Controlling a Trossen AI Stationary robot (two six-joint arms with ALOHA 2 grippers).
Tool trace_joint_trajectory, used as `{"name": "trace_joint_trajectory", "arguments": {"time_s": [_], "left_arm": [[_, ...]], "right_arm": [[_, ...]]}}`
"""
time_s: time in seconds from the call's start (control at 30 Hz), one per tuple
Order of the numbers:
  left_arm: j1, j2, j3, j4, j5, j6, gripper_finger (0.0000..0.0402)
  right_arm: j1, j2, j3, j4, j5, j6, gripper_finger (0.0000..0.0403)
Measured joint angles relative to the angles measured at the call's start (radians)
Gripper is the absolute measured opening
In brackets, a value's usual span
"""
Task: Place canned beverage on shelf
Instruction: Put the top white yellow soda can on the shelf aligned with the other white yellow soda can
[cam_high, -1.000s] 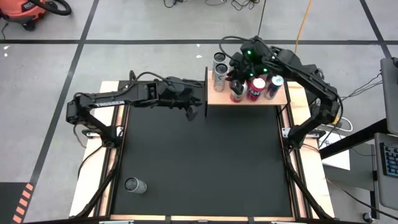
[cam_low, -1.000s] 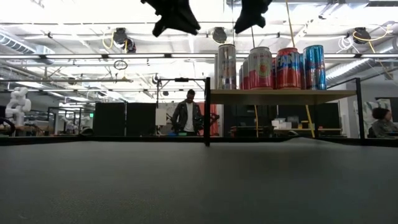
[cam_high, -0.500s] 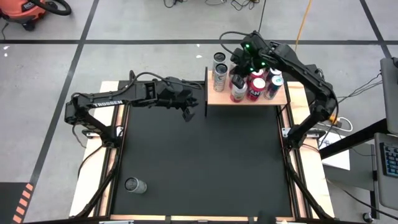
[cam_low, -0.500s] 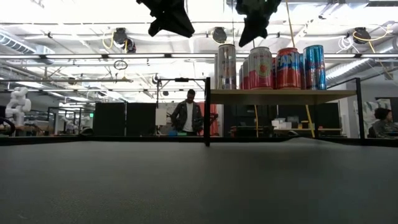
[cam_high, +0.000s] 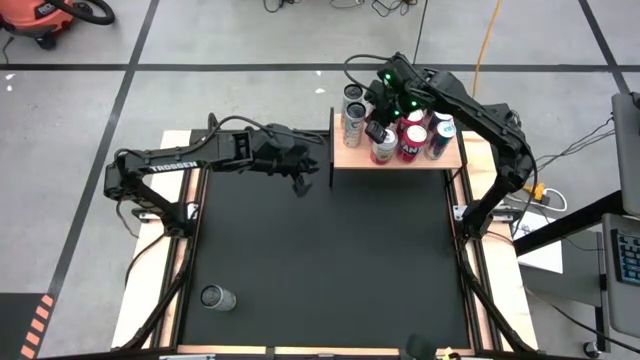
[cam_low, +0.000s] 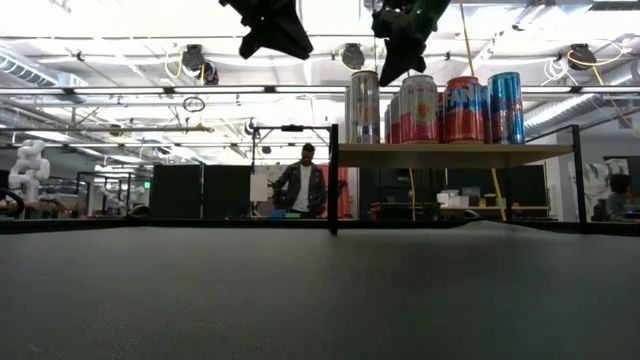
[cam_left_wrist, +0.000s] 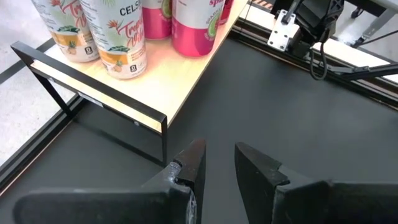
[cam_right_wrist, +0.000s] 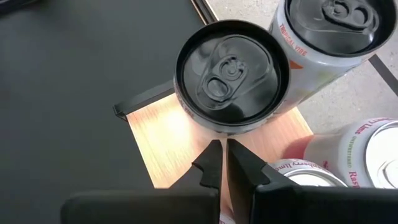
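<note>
**Right arm above the stocked shelf, one can left on the table**

The right end effector (cam_high: 377, 131) hovers over the cans on the shelf, and in its wrist view the two dark fingers (cam_right_wrist: 211, 165) are pressed together with nothing between them. Directly under it stands a slim white can with a black top (cam_right_wrist: 231, 78), and beside that a second white can with a tropical print (cam_right_wrist: 326, 31); pink cans (cam_right_wrist: 351, 155) stand close by. The left end effector (cam_left_wrist: 214, 165) hangs in the air just beside the shelf's near corner, its fingers slightly apart and empty.

The small light-wood shelf on a black metal frame (cam_high: 350, 158) sits at the far edge of the table and carries about eight upright cans. One more silver can (cam_high: 217, 297) stands upright on the black mat, near the front left corner, well apart from both arms.

My judgement: a placement is finished and the right arm is free. The next move calls for an arm, probably the left, to travel to the can on the mat, grip it and set it upright on the free wood at the front of the shelf.

The black table (cam_high: 320, 260) mat is otherwise bare. Beyond it the low view shows a large hall with ceiling lights, and a person (cam_low: 304, 187) stands far behind.
</note>
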Motion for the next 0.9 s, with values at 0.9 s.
{"name": "trace_joint_trajectory", "arguments": {"time_s": [0.9], "left_arm": [[0.000,0.000,0.000,-0.013,0.000,0.005,0.0086]], "right_arm": [[0.002,-0.001,0.000,0.005,-0.028,-0.005,0.0000]]}}
